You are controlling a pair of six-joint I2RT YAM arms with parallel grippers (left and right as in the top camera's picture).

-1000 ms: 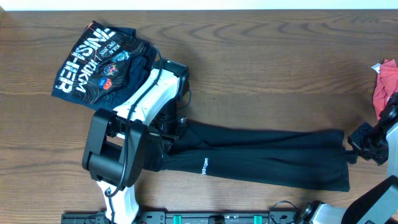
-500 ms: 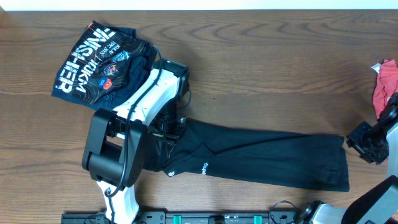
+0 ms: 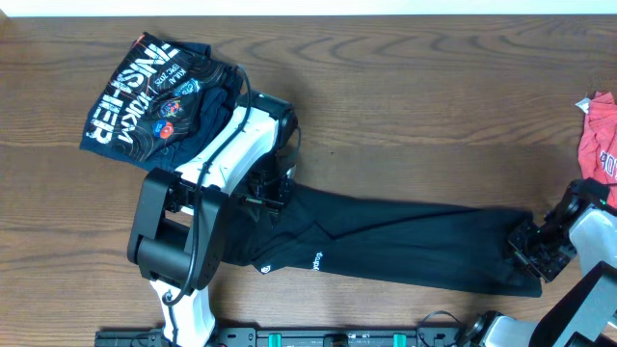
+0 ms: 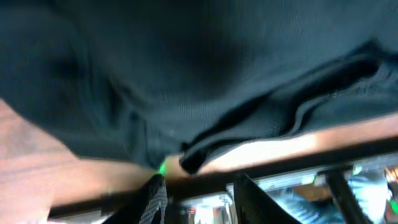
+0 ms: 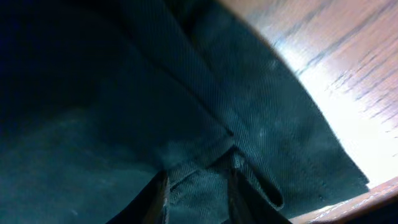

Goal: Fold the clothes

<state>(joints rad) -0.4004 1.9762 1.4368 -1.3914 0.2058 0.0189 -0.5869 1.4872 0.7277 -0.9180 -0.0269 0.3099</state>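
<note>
The left arm [image 3: 207, 183] hides the left gripper [image 4: 198, 186] from overhead, along with the end of the black trousers [image 3: 405, 246] beneath it. That gripper's own view is smeared by blur, its fingers [image 4: 154, 198] cut by the bottom edge. The right gripper [image 5: 196, 190] is likewise clipped (only finger stubs show), and whether it pinches the seam [image 5: 205, 163] between them cannot be told. Beyond that gripper the red garment [image 3: 598, 145] runs off the frame. The trousers' white text [image 3: 316, 257] is too small to read
</note>
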